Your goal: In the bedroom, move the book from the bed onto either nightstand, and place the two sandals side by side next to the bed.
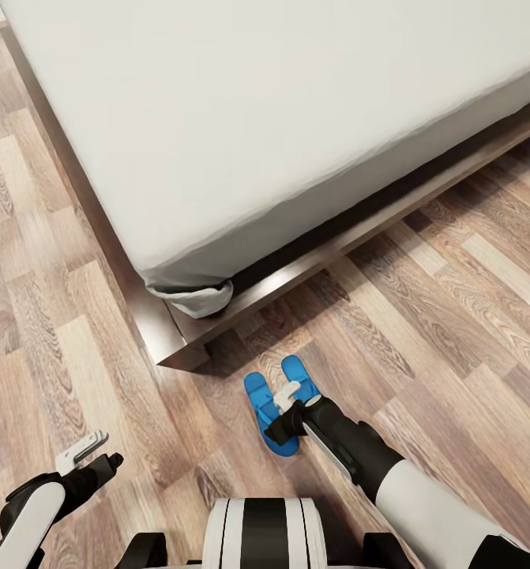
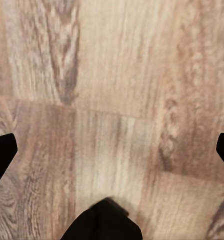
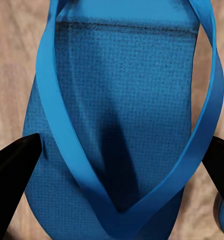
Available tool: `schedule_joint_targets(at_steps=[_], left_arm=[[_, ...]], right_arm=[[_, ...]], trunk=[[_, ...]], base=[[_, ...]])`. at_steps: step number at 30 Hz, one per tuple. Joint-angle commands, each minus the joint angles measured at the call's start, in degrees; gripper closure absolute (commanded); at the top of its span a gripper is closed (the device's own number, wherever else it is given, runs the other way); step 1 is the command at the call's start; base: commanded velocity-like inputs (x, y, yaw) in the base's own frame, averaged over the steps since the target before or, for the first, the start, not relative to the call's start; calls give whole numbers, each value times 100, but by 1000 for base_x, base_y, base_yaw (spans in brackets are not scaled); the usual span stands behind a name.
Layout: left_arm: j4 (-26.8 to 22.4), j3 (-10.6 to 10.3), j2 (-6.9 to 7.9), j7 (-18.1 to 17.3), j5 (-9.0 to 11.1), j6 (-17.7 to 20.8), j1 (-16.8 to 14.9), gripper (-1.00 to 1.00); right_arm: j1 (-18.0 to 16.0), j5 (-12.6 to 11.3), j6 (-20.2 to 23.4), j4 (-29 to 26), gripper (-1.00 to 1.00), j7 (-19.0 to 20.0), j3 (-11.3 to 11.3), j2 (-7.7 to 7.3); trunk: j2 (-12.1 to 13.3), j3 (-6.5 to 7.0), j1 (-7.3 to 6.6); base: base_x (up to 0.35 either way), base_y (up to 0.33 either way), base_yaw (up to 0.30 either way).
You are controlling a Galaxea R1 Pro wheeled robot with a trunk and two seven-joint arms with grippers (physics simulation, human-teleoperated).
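Two sandals [image 1: 276,409] are lying side by side on the floor [image 1: 454,332] near the bed [image 1: 257,118] corner; light and floppy, best gripped by the raised strap. The right gripper [image 1: 287,395] is being held open over one; the left gripper [image 1: 87,450] is open too.

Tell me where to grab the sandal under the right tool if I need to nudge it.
Take the sandal by its raised strap, coming straight down from above. The sole lies flat on the floor, so its edges give little to pinch, while the strap arches up off the footbed. The right tool already hangs open over it, beside the other sandal.
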Motion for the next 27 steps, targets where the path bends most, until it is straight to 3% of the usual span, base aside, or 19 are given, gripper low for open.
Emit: schedule_joint_targets(at_steps=[1,14,15,27], left_arm=[[-5,-4,2,48,46,15,4,-100],[5,3,3,43,34,0,41,-100],[5,2,3,44,34,-1,41,-100],[6,6,3,45,26,-1,41,-100]], right_arm=[[-4,-39,28,-3,100,-8,7,-1],[-3,-37,32,1,100,-8,9,2],[-3,-37,32,0,-100,-8,8,2],[-3,-37,36,-5,-100,-8,7,2]], trunk=[[-1,-3,-1],[-1,-3,-1],[-1,-3,-1],[-1,-3,-1]], base=[[99,-35,-2],[28,-11,0],[1,-1,0],[0,0,0]])
